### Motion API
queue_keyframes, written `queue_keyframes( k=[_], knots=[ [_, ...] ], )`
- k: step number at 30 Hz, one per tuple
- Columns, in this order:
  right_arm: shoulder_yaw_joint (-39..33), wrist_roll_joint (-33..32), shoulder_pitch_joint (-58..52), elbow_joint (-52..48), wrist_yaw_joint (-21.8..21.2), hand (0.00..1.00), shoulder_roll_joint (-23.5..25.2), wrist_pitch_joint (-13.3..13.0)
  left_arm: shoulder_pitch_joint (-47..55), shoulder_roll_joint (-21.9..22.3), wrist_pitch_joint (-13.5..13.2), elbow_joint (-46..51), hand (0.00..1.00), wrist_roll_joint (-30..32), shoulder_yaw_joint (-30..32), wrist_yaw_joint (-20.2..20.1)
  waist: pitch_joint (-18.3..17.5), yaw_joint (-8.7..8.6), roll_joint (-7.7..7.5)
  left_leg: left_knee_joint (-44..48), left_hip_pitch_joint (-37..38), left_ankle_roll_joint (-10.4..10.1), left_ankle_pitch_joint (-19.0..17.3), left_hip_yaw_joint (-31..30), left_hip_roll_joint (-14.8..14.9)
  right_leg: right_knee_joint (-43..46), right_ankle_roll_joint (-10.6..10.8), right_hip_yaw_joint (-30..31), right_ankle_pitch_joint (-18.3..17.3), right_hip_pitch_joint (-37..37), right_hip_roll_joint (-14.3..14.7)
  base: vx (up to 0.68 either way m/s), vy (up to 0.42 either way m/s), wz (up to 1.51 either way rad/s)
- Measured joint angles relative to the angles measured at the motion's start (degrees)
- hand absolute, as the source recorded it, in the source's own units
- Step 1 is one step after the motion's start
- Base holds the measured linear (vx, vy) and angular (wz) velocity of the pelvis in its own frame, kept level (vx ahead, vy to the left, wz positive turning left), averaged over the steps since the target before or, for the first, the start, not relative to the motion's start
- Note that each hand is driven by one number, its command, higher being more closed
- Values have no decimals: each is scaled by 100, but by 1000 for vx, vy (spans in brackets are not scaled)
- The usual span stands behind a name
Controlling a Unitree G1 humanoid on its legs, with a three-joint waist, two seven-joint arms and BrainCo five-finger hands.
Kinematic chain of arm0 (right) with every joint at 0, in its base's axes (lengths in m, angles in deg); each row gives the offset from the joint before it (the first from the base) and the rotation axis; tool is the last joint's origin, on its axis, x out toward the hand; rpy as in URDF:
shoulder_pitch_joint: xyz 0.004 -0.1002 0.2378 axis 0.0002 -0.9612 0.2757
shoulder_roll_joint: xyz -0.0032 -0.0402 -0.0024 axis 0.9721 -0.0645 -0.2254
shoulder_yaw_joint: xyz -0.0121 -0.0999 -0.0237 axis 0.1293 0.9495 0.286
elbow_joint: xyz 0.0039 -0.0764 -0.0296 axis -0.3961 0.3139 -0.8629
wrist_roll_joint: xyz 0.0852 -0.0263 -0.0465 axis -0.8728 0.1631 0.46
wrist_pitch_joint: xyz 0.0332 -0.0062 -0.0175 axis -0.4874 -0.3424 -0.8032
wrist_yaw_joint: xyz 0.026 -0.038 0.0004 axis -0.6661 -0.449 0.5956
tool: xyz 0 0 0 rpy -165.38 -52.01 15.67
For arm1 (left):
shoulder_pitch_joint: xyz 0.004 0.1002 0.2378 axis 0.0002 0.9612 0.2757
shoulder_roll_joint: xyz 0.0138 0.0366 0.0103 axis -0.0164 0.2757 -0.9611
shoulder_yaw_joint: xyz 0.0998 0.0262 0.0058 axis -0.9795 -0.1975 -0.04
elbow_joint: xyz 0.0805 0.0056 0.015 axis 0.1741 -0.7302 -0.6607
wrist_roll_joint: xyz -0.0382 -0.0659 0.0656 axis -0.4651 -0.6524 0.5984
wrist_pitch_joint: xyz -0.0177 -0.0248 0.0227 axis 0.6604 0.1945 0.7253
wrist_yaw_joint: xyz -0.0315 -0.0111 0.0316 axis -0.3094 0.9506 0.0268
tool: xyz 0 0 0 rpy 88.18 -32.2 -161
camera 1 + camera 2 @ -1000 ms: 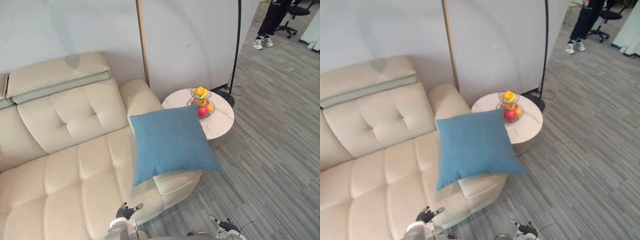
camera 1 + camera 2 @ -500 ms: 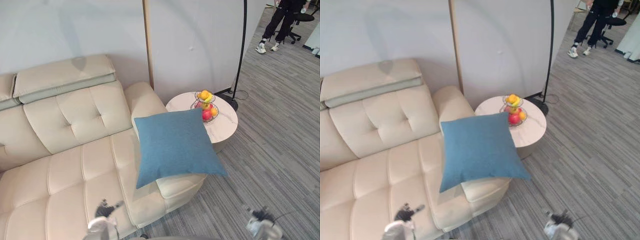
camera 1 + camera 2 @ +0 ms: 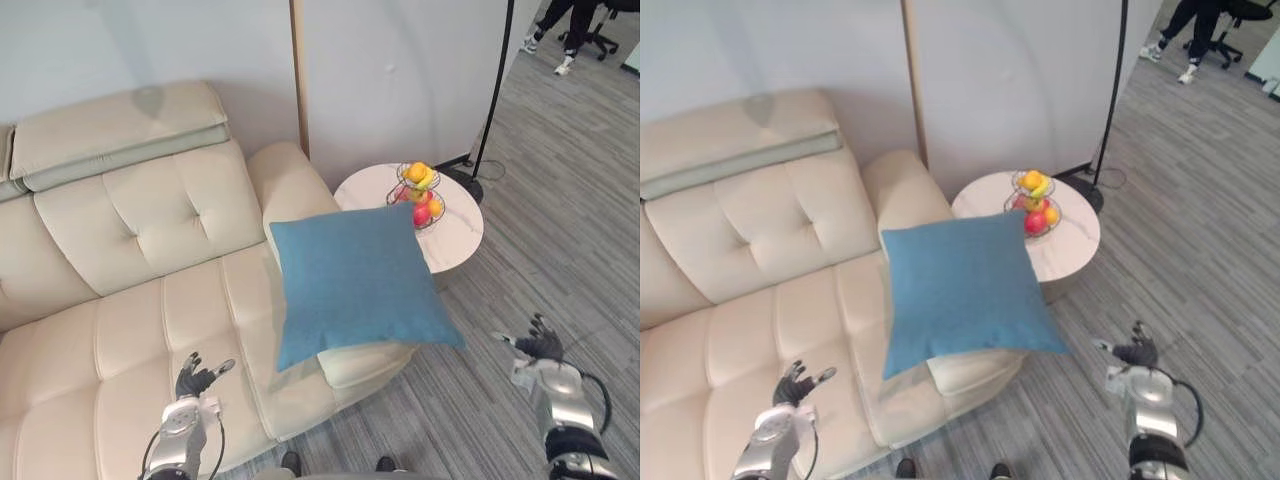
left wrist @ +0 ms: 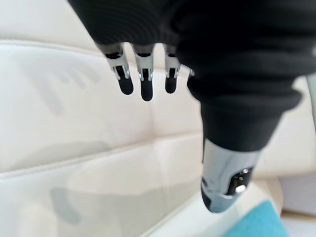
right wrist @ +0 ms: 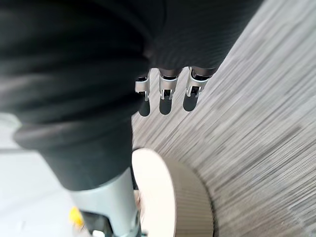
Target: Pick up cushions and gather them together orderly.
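Note:
A square blue cushion (image 3: 356, 282) leans on the right arm of the cream sofa (image 3: 130, 300), its lower corner hanging past the seat's end. My left hand (image 3: 192, 380) hovers over the sofa seat's front, left of the cushion and apart from it, fingers straight and holding nothing; its fingers (image 4: 143, 84) show over cream leather with a blue corner of the cushion (image 4: 256, 227) beyond. My right hand (image 3: 540, 348) is raised over the carpet to the cushion's right, fingers spread and holding nothing.
A round white side table (image 3: 462, 235) stands by the sofa arm with a wire fruit basket (image 3: 420, 195) on it. A floor lamp's pole (image 3: 495, 95) rises behind. A person's legs (image 3: 555, 20) and an office chair are far back right. Grey carpet (image 3: 560, 250) lies on the right.
Both hands have risen into view and spread apart, the left over the seat, the right over the carpet. The camera has shifted; the cushion has stayed in place.

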Motion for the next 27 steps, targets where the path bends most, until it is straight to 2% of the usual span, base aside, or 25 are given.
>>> queue_keyframes(
  k=[5,7,8,13,18,22,27],
  knots=[
    [513,-63,992,51,-26,0,12,1,-781,129,-8,-1,0,-46,-434,24,562,7,109,-15,-611,13,297,-117,-21,28,-29,-79,202,-569,-19,-136,8,10],
    [570,-99,1257,151,-15,0,15,4,-957,174,-9,-3,0,-93,-492,72,674,11,123,-17,-792,22,369,-131,-15,51,-37,-88,245,-747,-21,-107,-3,4],
    [612,-138,1582,355,12,0,8,14,-1178,197,-7,-7,0,-186,-579,127,867,24,125,-16,-890,18,430,-132,-6,192,-35,-74,247,-906,-31,-114,-5,1],
    [874,-293,2095,464,182,0,36,27,-1958,269,-20,-11,0,-462,-907,248,1154,124,32,79,-1366,6,580,-101,-13,916,-49,109,61,-1686,-135,-94,-8,-1],
    [1181,-347,2323,430,256,0,44,29,-2413,314,-57,-11,0,-713,-1222,276,1188,124,-10,102,-1588,-43,651,-79,13,1290,-61,166,-60,-2088,-177,-79,-41,-1],
    [1341,-454,2525,210,351,0,199,39,-2963,444,-78,-12,0,-725,-1356,519,1205,113,-34,-128,-1719,-128,880,-79,129,1351,-101,159,-25,-2343,-94,-45,-56,-2],
    [1441,-517,2692,210,479,0,311,42,-3201,482,-67,-33,0,-700,-1434,750,1206,119,-36,-158,-1766,-189,927,-40,185,1348,-145,162,4,-2412,-9,1,-42,-4]
  ],
)
